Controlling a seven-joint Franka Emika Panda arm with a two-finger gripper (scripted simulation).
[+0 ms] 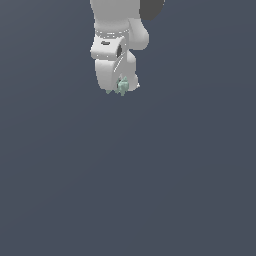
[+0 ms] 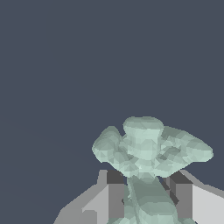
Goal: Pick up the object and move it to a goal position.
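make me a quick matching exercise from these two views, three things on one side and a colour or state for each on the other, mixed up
Things:
1. object
2. tool
3. surface

Colour or state:
A. plain dark slate blue, nothing resting on it in view
B. white, closed around something small
C. pale mint green, lumpy, sitting between the fingers

Pairs: 1-C, 2-B, 3-A

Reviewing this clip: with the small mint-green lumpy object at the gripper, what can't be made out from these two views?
- Exterior view: the pale mint-green lumpy object is tiny, and the white gripper covers part of it.
- Wrist view: the object's lower stem is cut off by the frame edge; the dark finger pads hide where they touch it.
- Goal position: no marker shows in either view.
- Both views: nothing shows its height above the plain grey ground.
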